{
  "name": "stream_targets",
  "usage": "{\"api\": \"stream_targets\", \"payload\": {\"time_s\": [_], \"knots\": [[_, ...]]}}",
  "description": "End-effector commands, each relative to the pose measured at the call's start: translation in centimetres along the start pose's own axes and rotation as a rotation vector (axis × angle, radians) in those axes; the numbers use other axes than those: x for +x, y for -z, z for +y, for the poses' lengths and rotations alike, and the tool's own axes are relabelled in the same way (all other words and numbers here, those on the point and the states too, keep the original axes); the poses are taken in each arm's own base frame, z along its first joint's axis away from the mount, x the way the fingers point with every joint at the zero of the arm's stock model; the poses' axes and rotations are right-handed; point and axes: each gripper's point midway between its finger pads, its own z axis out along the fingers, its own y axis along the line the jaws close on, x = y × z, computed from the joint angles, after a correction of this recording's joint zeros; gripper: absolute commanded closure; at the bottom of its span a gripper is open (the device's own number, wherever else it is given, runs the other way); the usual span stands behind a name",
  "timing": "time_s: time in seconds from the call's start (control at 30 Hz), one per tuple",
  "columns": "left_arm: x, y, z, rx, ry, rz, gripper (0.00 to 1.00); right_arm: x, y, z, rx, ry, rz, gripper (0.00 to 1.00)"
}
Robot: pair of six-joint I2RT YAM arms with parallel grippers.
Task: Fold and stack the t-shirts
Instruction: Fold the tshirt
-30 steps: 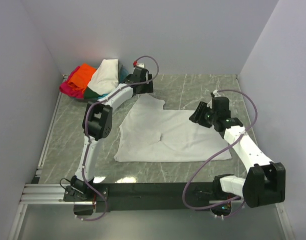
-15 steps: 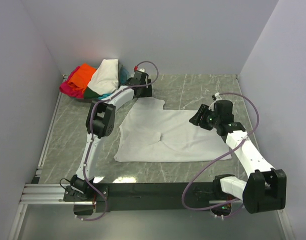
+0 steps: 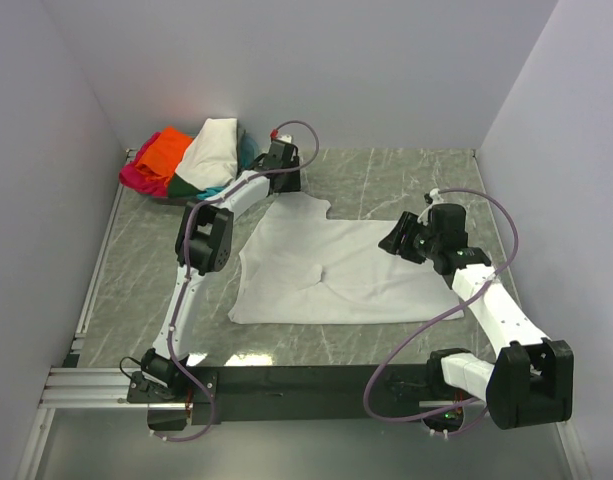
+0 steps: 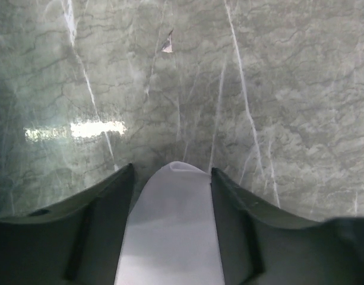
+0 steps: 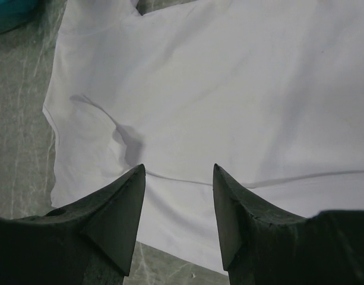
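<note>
**White shirt (image 3: 336,270) spread flat on marbled table (image 3: 136,280)**

It lies mid-table, smooth but for one small crease, on grey-green veined stone. The right gripper (image 5: 179,169) hovers over its right edge, jaws parted and empty. At its far corner, a tongue of cloth fills the left gripper (image 4: 173,169); whether it is pinched I cannot tell. Far left sits a rumpled pile (image 3: 186,155): cream, orange, pink, teal.

left gripper (image 4: 171,168) astride white t-shirt (image 4: 173,231) tip, possibly pinching it, green marble table (image 4: 259,71)
</note>
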Motion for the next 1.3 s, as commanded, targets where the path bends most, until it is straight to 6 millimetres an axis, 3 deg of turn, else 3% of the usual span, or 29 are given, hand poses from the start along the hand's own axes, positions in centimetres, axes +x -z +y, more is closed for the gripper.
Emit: {"api": "stream_targets", "payload": {"time_s": [0.0,0.13,0.33,0.43,0.67,0.7,0.9,0.97,1.0,1.27], "knots": [[-1.1,-0.2,-0.4,0.009,-0.029,-0.034,0.44,-1.1,0.3,0.6,-0.031,0.025,-0.041,0.44],[-0.8,-0.5,-0.3,0.010,-0.041,-0.029,0.56,-1.0,0.4,0.7,-0.034,0.025,-0.041,0.44],[-1.0,-0.5,-0.3,0.013,-0.053,-0.038,0.92,-1.1,0.0,0.0,-0.013,0.020,-0.045,0.44],[-1.5,-0.2,-0.4,0.016,-0.055,-0.052,1.00,-2.0,-0.6,-2.0,0.078,0.008,-0.063,0.44],[-2.4,1.1,-0.7,0.035,-0.045,-0.086,1.00,-6.4,-2.5,-7.3,0.331,-0.028,-0.110,0.44],[-2.8,1.3,-0.9,0.043,-0.039,-0.097,1.00,-7.7,-2.8,-9.1,0.376,-0.063,-0.118,0.44],[-3.9,2.5,-2.0,0.098,-0.013,-0.127,1.00,-10.9,-4.4,-14.5,0.551,-0.134,-0.129,0.46],[-4.4,2.8,-2.3,0.111,-0.006,-0.137,1.00,-10.9,-5.2,-16.5,0.605,-0.160,-0.104,0.46],[-4.4,2.8,-2.4,0.117,-0.007,-0.136,1.00,-11.8,-5.3,-16.7,0.614,-0.162,-0.118,0.46],[-5.2,3.9,-2.8,0.145,-0.022,-0.153,1.00,-13.1,-6.3,-20.5,0.740,-0.210,-0.123,0.47]]}}
